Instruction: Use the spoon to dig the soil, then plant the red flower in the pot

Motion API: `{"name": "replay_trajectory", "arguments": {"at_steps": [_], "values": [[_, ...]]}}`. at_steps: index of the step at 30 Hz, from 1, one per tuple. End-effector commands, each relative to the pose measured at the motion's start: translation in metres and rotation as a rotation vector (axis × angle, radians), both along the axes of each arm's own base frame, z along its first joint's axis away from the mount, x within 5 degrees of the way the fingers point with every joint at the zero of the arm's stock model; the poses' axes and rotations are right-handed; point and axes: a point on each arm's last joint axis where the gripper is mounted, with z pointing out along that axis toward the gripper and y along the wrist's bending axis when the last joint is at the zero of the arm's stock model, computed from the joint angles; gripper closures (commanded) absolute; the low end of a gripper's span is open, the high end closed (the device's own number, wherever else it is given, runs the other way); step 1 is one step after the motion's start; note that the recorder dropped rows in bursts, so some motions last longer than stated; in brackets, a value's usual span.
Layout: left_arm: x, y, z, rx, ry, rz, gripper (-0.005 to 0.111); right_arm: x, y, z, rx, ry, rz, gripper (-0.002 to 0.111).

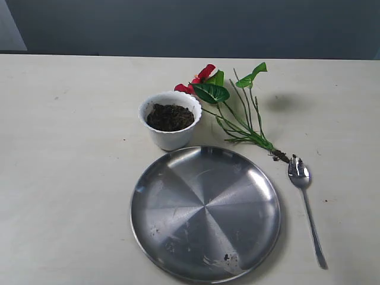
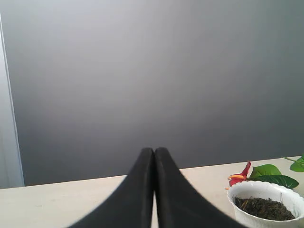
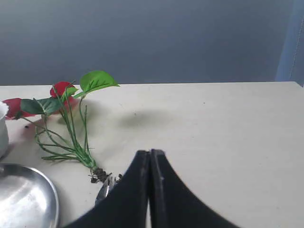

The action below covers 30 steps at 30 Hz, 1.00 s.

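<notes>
The white scalloped pot (image 1: 170, 119) stands behind the steel plate, filled with dark soil (image 1: 170, 117). Beside it on the table lies the red flower (image 1: 237, 107), blooms toward the pot and dirty root end near the spoon (image 1: 305, 202). The spoon rests right of the plate, bowl toward the roots. Neither gripper shows in the exterior view. My left gripper (image 2: 154, 151) is shut and holds nothing; the pot (image 2: 268, 204) and soil (image 2: 265, 208) sit off to one side of it. My right gripper (image 3: 150, 153) is shut and holds nothing, just in front of the spoon's bowl (image 3: 103, 191) and the flower (image 3: 66, 114).
A large round steel plate (image 1: 205, 212) lies at the front of the table, with a few soil crumbs on it. Its rim (image 3: 28, 199) shows in the right wrist view. A dark wall stands behind the table's far edge.
</notes>
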Motion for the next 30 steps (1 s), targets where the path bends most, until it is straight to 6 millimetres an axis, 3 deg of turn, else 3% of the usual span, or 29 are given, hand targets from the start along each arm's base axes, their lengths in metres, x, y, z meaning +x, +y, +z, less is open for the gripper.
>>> {"name": "replay_trajectory", "arguments": {"at_steps": [1,4,8,10,25,30], "values": [[-0.001,0.000,0.002,-0.005,-0.009,-0.010,0.106,0.001,-0.002,0.002,-0.090,-0.044,-0.011,0.109],[-0.001,0.000,0.002,-0.005,-0.009,-0.010,0.106,0.001,0.000,0.008,0.067,-0.088,-0.010,0.109],[-0.001,0.000,0.002,-0.005,-0.009,-0.010,0.106,0.001,0.001,0.019,0.649,-0.078,-0.031,0.109],[-0.001,0.000,0.002,-0.005,-0.009,-0.010,0.106,0.001,0.001,0.020,0.807,-0.061,-0.037,0.109],[-0.001,0.000,0.002,-0.005,-0.009,-0.010,0.106,0.001,0.000,0.023,0.863,-0.080,-0.047,0.109],[-0.001,0.000,0.002,-0.005,-0.009,-0.010,0.106,0.001,-0.012,0.034,1.055,-0.215,-0.102,0.109]]}}
